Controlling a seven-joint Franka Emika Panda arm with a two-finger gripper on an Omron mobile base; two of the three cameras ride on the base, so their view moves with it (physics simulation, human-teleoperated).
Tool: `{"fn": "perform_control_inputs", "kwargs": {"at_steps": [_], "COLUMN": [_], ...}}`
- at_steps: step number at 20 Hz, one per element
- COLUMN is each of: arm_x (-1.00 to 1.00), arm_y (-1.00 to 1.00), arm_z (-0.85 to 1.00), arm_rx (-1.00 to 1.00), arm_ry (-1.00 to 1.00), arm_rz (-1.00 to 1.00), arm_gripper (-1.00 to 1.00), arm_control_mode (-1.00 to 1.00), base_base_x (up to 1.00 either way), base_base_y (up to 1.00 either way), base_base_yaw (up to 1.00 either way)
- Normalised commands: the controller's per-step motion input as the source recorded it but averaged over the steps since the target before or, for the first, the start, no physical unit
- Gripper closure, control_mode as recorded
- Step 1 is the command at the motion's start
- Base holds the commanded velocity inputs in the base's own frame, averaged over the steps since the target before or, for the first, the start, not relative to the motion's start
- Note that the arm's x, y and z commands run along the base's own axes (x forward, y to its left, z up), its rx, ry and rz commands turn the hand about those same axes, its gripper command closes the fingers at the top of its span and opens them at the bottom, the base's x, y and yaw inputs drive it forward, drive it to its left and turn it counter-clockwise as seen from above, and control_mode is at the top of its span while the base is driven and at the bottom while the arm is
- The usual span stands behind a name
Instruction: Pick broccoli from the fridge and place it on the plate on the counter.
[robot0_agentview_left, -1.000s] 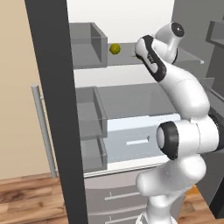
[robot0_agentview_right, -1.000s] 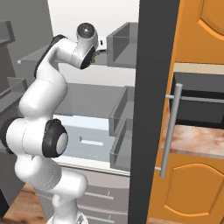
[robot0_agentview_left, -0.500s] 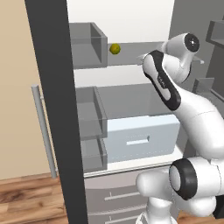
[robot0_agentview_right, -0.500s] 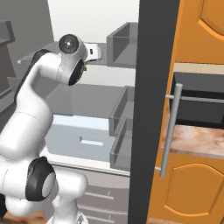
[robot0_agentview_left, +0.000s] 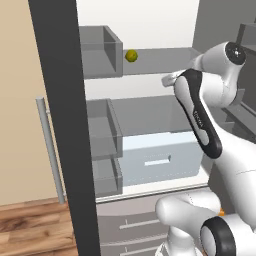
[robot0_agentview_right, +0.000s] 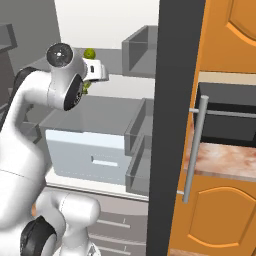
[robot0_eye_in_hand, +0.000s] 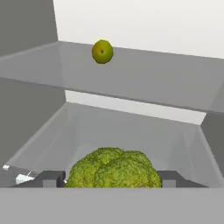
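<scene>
Grey shelves and a pale drawer (robot0_agentview_left: 160, 160) filled the open fridge (robot0_agentview_left: 150, 115), whose dark door edge (robot0_agentview_left: 65, 125) stood in the foreground of the left base view with its long silver bar handle (robot0_agentview_left: 50, 150) beside it. On the upper shelf (robot0_eye_in_hand: 144, 83) a round yellow-green fruit (robot0_eye_in_hand: 102, 51) sat alone, well apart from the work and no part of the job. The broccoli (robot0_eye_in_hand: 114, 170) was off that shelf, out in front of it, its bumpy green head sitting right between the gripper's (robot0_eye_in_hand: 113, 178) two dark finger tips in the hand view; the tips stood just at either flank of the head, narrowed about it and seemingly in contact, so the floret looked gripped rather than merely approached, and it had left the shelf. In the right base view a scrap of green showed just under the white hand (robot0_agentview_right: 94, 71), which agreed with that. The arm was drawing back out and lowering, likely so the hand could come away from the upper shelf without striking it. Outside, the reddish stone counter (robot0_agentview_right: 220, 160) showed past the door in the right base view, over an orange cabinet (robot0_agentview_right: 220, 215). By my reading the grasp was made and the carry-out was under way; the upper shelf and the door edge were the hazards.
</scene>
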Motion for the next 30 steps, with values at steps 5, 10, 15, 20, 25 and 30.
{"fn": "perform_control_inputs", "kwargs": {"at_steps": [5, 10, 15, 20, 25, 30], "arm_x": [-0.67, -0.6, -0.57, -0.38, -0.42, -0.6], "arm_y": [0.12, 0.0, 0.0, 0.0, 0.0, -0.03], "arm_z": [0.0, 0.0, -0.09, -0.2, -0.25, -0.16], "arm_rx": [0.01, 0.03, 0.0, 0.0, 0.0, 0.0], "arm_ry": [0.31, 0.3, 0.08, 0.0, 0.01, 0.02], "arm_rz": [-0.05, -0.08, -0.11, -0.13, -0.07, 0.0], "arm_gripper": [1.0, 1.0, 1.0, 1.0, 1.0, 1.0], "arm_control_mode": [-1.0, -1.0, -1.0, -1.0, -1.0, -1.0], "base_base_x": [0.0, 0.0, 0.0, 0.0, 0.0, 0.0], "base_base_y": [0.0, 0.0, 0.0, 0.0, 0.0, 0.0], "base_base_yaw": [0.0, 0.0, 0.0, 0.0, 0.0, 0.0]}}
